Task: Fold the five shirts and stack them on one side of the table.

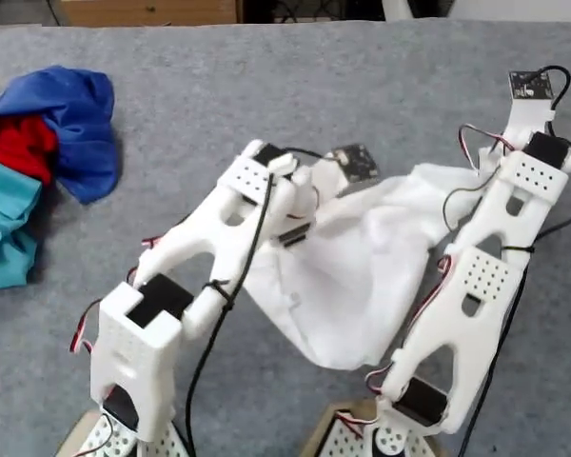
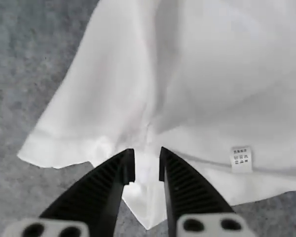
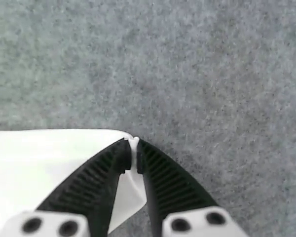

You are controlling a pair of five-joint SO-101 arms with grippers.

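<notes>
1. The left tool is almost closed. Its ribbed black fingers are parted over a fold at the hem of the white shirt, and cloth fills the slim gap between them.
2. The right tool is clamped tight on a corner of the same shirt. A thin sliver of white cloth pokes out between the tips, and bare grey surface lies beyond it.
3. A small sewn label sits on the shirt's hem just beside the left tool.
4. In the high view the white shirt lies rumpled and partly bunched in the middle of the surface, toward the near edge. It spreads between the left arm and the right arm, and one end is drawn up toward the right arm.
5. Both arms lean over the shirt from the near edge, the left one over its left part and the right one along its right side.
6. At the left edge, well apart from the white shirt, lies a loose unfolded heap. A blue shirt is on the far side of it, a red shirt lies against the blue one, and a teal shirt is nearest the near edge.
</notes>
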